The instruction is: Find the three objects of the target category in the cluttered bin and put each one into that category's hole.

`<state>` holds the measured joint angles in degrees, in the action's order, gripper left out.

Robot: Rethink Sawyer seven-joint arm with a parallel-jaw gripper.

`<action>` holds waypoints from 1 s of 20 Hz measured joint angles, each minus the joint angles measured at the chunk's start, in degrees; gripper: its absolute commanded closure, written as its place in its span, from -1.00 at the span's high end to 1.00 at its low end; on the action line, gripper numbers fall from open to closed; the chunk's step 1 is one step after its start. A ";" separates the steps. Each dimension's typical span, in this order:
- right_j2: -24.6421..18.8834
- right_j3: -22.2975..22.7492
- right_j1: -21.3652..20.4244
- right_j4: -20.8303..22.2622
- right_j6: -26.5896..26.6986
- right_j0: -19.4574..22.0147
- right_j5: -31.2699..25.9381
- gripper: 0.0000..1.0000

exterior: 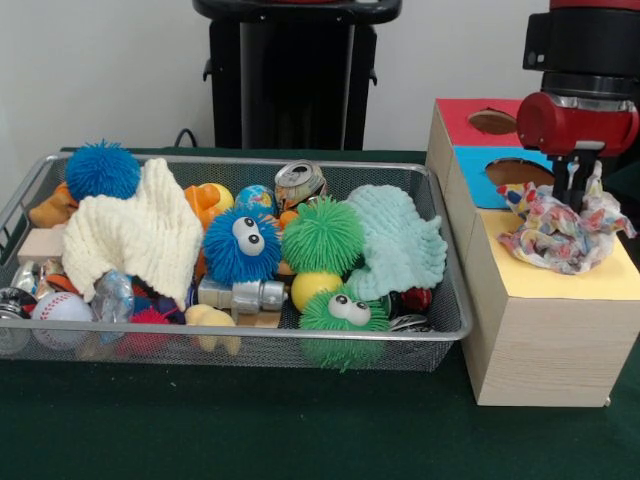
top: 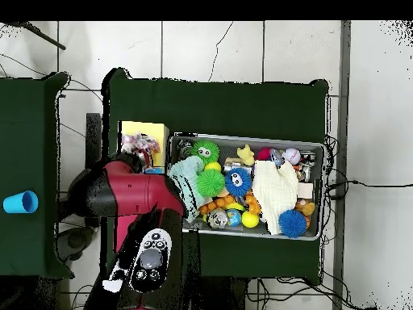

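- The gripper (exterior: 578,190) hangs over the wooden sorting box (exterior: 540,340); its dark fingers (exterior: 573,185) go down into a multicoloured patterned cloth (exterior: 560,228). They are closed, not released, though the folds hide the tips.
- The cloth lies crumpled under the fingers, on the yellow section (exterior: 560,275) of the box top, and covers the place of that section's hole.
- Just behind the fingers is the blue section with its hole (exterior: 520,172), and behind that the red section with its hole (exterior: 493,122).
- In the overhead view the cloth (top: 139,147) shows on the yellow panel, beside the red arm (top: 133,198).
- To the side of the fingers, touching the box, stands the wire mesh bin (exterior: 200,345). Inside it the nearest things are a mint green cloth (exterior: 400,240) and a green fuzzy ball (exterior: 322,236).
- Farther away lie a blue fuzzy ball with eyes (exterior: 242,246), a crushed can (exterior: 300,183), a cream knitted cloth (exterior: 135,235) and a baseball (exterior: 60,306).
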<state>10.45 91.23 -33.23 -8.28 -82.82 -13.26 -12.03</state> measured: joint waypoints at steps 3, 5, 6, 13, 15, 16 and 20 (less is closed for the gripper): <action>0.00 0.00 0.29 0.00 0.00 -0.01 0.01 -1.00; 0.00 0.00 0.40 0.00 0.00 -0.01 0.02 -1.00; 0.00 0.00 0.45 0.00 0.00 -0.01 0.02 -1.00; 0.00 -0.01 0.58 0.00 0.00 -0.01 0.17 -1.00; 0.00 -0.01 0.62 0.00 0.00 -0.01 0.26 -1.00; 0.00 -0.01 0.65 0.00 0.00 -0.01 0.37 -1.00; -0.01 0.00 0.83 0.00 0.00 -0.01 1.07 -1.00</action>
<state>10.44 91.23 -32.40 -8.28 -82.82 -13.27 -10.96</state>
